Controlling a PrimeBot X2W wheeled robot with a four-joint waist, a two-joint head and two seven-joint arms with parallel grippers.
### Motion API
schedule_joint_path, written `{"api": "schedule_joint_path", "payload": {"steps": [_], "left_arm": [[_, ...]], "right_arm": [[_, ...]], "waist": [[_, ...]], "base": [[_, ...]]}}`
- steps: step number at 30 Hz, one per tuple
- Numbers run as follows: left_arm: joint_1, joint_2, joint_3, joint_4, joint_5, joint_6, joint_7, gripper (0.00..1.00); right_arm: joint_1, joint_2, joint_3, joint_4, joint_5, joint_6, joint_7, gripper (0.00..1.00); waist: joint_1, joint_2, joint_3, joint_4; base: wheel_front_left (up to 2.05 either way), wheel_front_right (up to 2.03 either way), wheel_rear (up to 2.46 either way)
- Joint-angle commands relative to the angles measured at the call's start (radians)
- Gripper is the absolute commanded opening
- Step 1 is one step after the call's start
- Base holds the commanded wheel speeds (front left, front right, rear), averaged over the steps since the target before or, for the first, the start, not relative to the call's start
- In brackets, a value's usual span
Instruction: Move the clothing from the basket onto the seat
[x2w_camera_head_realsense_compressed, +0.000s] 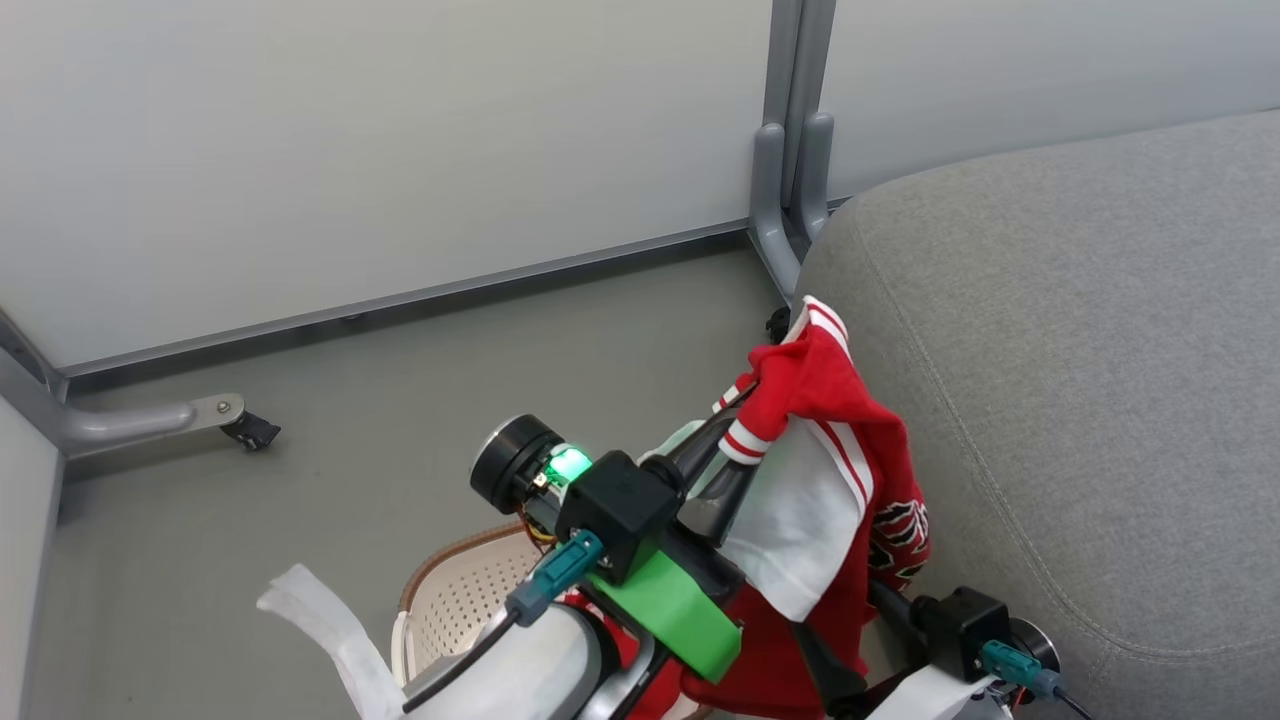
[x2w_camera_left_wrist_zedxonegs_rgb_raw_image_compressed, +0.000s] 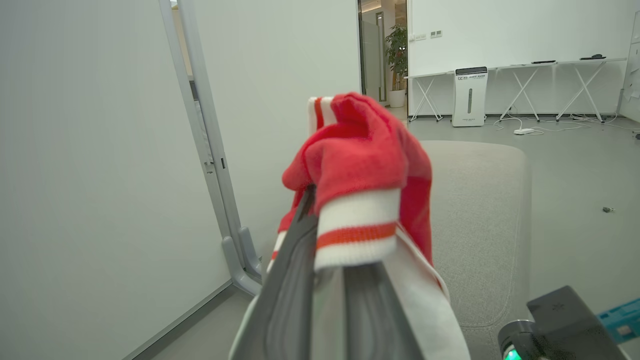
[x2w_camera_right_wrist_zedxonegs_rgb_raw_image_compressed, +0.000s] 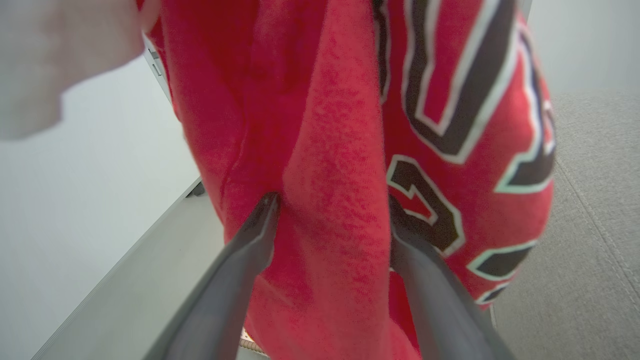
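Lighting bright, even, diffuse; shadows soft and faint. Head view sharp. Right wrist view: clothing (x2w_camera_right_wrist_zedxonegs_rgb_raw_image_compressed: 325, 150) close to lens, soft-focused. Left wrist view: wide-angle bowing at edges, fingers (x2w_camera_left_wrist_zedxonegs_rgb_raw_image_compressed: 290, 300) blurred.

Fuzzy red cloth clothing (x2w_camera_right_wrist_zedxonegs_rgb_raw_image_compressed: 325, 150) — matt woven-fabric seat (x2w_camera_head_realsense_compressed: 1080, 350).

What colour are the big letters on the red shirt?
Black with white outlines on the clothing, clearest in the right wrist view.

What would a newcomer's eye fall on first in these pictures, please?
A red jersey with white panels hangs lifted in the left tool, right beside the grey seat. Below it, the cream perforated basket sits on the floor, and the right tool straddles a fold of the jersey.
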Motion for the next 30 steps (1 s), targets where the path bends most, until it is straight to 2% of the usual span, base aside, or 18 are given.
{"api": "schedule_joint_path", "payload": {"steps": [1, 6, 7, 8, 26, 27, 28, 30], "left_arm": [[-0.002, -0.002, -0.007, -0.011, 0.004, -0.005, 0.006, 0.00], [0.006, -0.010, -0.039, -0.035, -0.003, -0.018, 0.030, 0.00], [0.007, -0.012, -0.042, -0.040, -0.004, -0.018, 0.035, 0.00], [0.007, -0.013, -0.046, -0.041, -0.004, -0.019, 0.040, 0.00], [0.029, -0.005, -0.040, 0.040, -0.044, -0.010, 0.032, 0.00], [0.029, -0.003, -0.041, 0.042, -0.044, -0.011, 0.031, 0.35], [0.029, -0.002, -0.040, 0.046, -0.042, -0.008, 0.032, 1.00], [0.028, 0.001, -0.041, 0.050, -0.042, -0.008, 0.029, 1.00]], "right_arm": [[-0.012, -0.008, 0.010, 0.007, 0.005, -0.001, -0.005, 1.00], [-0.029, -0.012, 0.040, 0.012, 0.014, -0.001, -0.005, 1.00], [-0.034, -0.015, 0.048, 0.007, 0.013, -0.001, -0.005, 0.33], [-0.035, -0.017, 0.055, 0.005, 0.018, -0.001, -0.005, 0.00], [-0.027, -0.041, 0.064, -0.027, 0.026, -0.001, -0.005, 0.00], [-0.026, -0.041, 0.063, -0.028, 0.025, -0.001, -0.005, 0.00], [-0.025, -0.041, 0.062, -0.029, 0.025, -0.001, -0.005, 0.00], [-0.022, -0.042, 0.062, -0.031, 0.023, -0.001, -0.005, 0.00]], "waist": [[0.0001, -0.0001, 0.003, 0.002], [0.0001, -0.0001, 0.010, 0.003], [0.0001, -0.0001, 0.011, 0.004], [0.0001, -0.0001, 0.012, 0.004], [0.0001, -0.0001, 0.026, 0.004], [0.0001, -0.0001, 0.026, 0.005], [0.0001, -0.0001, 0.027, 0.007], [0.0001, -0.0001, 0.029, 0.009]], "base": [[0.00, 0.00, 0.00], [0.00, 0.00, 0.00], [0.00, 0.00, 0.00], [0.00, 0.00, 0.00], [0.00, 0.00, 0.00], [0.00, 0.00, 0.00], [0.00, 0.00, 0.00], [0.00, 0.00, 0.00]]}}
